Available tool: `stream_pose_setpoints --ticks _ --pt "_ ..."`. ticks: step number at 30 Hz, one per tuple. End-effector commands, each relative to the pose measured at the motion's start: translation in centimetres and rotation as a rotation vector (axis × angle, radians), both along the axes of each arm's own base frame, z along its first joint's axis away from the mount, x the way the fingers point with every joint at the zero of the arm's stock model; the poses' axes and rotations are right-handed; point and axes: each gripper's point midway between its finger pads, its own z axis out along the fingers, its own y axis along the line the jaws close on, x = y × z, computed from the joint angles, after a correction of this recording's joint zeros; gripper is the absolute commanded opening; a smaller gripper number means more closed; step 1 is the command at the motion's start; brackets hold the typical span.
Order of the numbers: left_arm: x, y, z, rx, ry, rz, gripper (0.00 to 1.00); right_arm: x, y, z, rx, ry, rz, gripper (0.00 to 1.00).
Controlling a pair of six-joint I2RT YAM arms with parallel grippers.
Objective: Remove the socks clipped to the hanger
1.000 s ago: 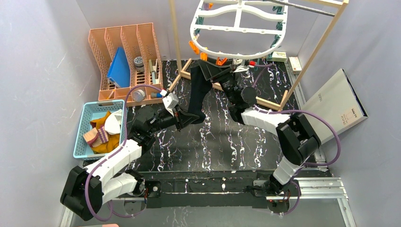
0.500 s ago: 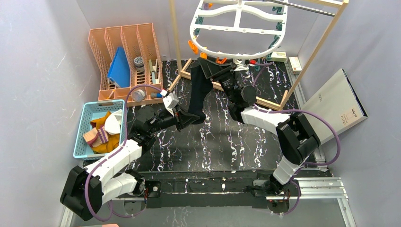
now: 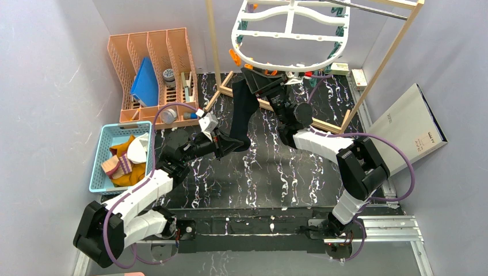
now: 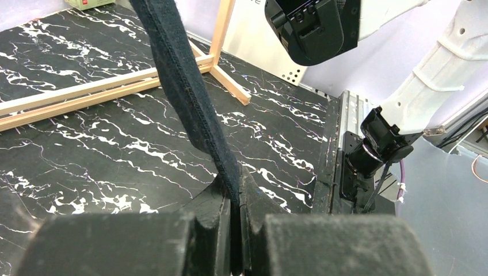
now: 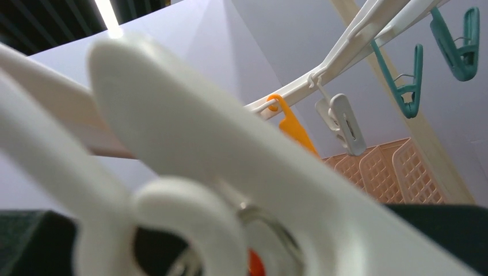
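over on the left a blue basket (image 3: 98, 168) holds a heap of socks (image 3: 123, 162) already off the line. i make out at least three, mustard, pale and striped, though they overlap too much for a sure count. behind it stands one peach organizer (image 3: 173, 45) with four slots.

the left gripper (image 3: 222, 141) is pinched tight on the toe end of the black sock (image 3: 242, 109); its wrist camera shows the cloth squeezed flat between the fingers (image 4: 210, 227). that one sock is the only one i see hanging. it runs slack from the gripper up to the near rim of the white hanger (image 3: 236, 35), above the marbled table (image 3: 253, 178).

it looks light, limp and stretchy, nothing fragile. i'd say a tug low down only stretches it, so the place to work is the cuff, right at the clip.

the right gripper (image 3: 257, 76) is up at that rim. its camera is filled with blurred white plastic, so i can't tell how its jaws stand. past the blur hang four clips: one orange (image 5: 294, 127), one pale (image 5: 344, 123), two teal (image 5: 410, 86). the wooden frame (image 3: 386, 62) carries the hanger.
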Motion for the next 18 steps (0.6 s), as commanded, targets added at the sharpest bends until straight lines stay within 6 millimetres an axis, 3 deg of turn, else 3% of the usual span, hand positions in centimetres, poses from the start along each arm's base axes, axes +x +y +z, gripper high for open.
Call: stream_pose_setpoints --ticks 1,8,15,18 --pt "-0.05 -0.31 0.89 -0.011 -0.013 -0.010 0.00 -1.06 -1.05 3.50 0.066 -0.090 -0.001 0.47" --pt "-0.07 -0.49 0.79 -0.009 -0.007 -0.015 0.00 -0.90 -1.16 3.36 0.065 -0.085 -0.002 0.33" --pt "0.04 -0.54 0.78 -0.009 -0.004 -0.011 0.00 -0.73 -1.09 3.21 0.061 -0.071 0.002 0.02" --pt "0.05 -0.52 0.87 -0.011 -0.005 -0.008 0.00 -0.80 -1.07 3.23 0.060 -0.067 0.004 0.01"
